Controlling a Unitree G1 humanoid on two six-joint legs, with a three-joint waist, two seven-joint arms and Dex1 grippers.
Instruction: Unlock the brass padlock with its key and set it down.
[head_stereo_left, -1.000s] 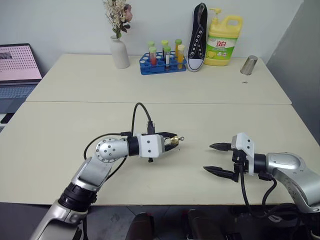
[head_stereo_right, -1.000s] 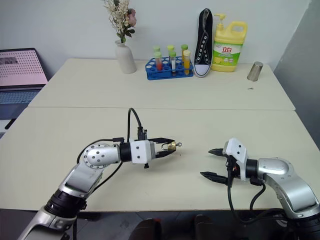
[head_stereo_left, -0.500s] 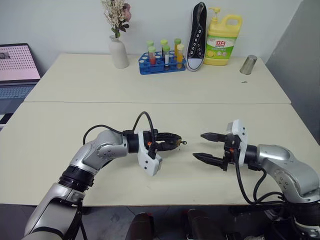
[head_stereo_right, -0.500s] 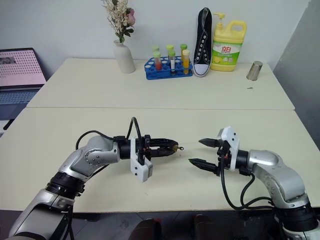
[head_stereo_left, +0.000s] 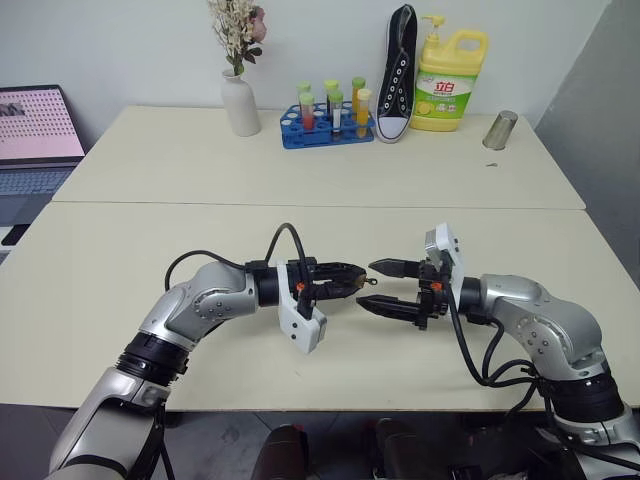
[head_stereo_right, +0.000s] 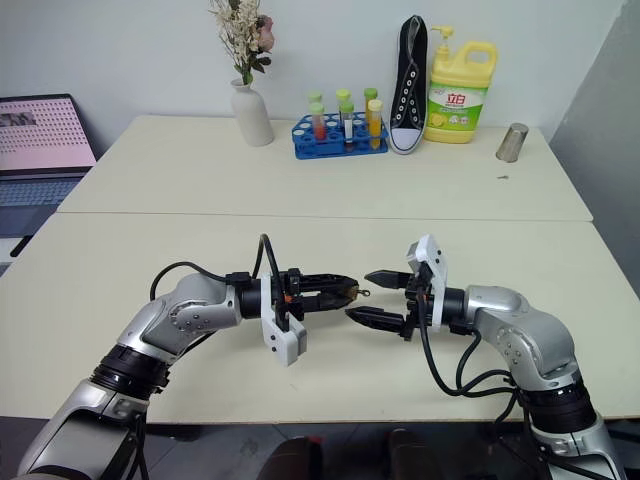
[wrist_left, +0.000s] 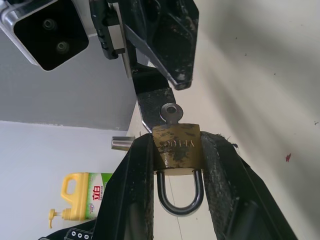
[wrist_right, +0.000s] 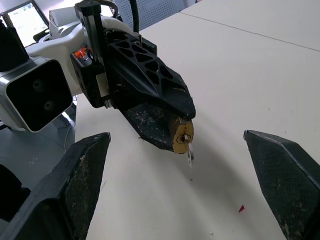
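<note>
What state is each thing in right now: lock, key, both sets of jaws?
Small golden-brass padlock: clamped between the left gripper's fingers, held off the table, silvery shackle still seated in the body.
Tiny silvery key: inserted in the padlock's keyhole, ring-shaped head sticking out, not gripped.
Left gripper: jaws shut on the padlock, pointing at the right gripper.
Right gripper: jaws wide open, empty, tips close to the key.

White vase (head_stereo_left: 240, 105), test-tube rack (head_stereo_left: 325, 128), black sneaker (head_stereo_left: 396, 75), yellow detergent jug (head_stereo_left: 447, 82), metal cup (head_stereo_left: 497, 130), laptop (head_stereo_left: 38, 135)

Golden-brass padlock (wrist_left: 176, 148), silvery key (wrist_left: 171, 113)
</note>
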